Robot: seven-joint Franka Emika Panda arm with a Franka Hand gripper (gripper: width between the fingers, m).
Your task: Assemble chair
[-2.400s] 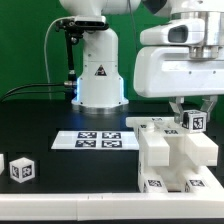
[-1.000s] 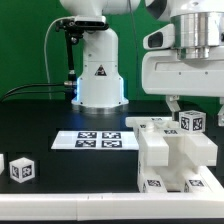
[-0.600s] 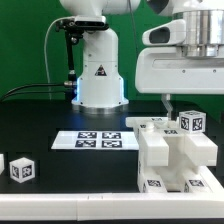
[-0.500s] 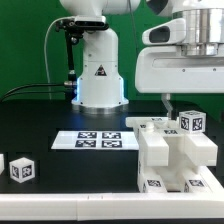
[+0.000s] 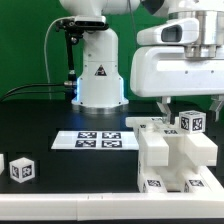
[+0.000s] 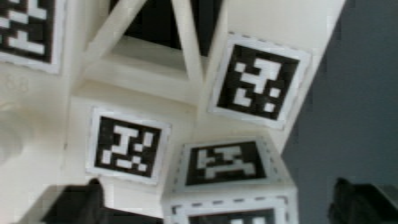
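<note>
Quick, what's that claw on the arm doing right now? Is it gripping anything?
Gripper: open, jaws spread wide on either side of the small tagged block on top of the chair, holding nothing.

My chair [image 5: 172,150] parts look like smooth matt white plastic with paper-like tags; the worktop [image 5: 60,160] is matt black

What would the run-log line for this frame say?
stage: chair assembly | end effector: open, above chair | loose block: exterior view's left | marker board: untouched
</note>
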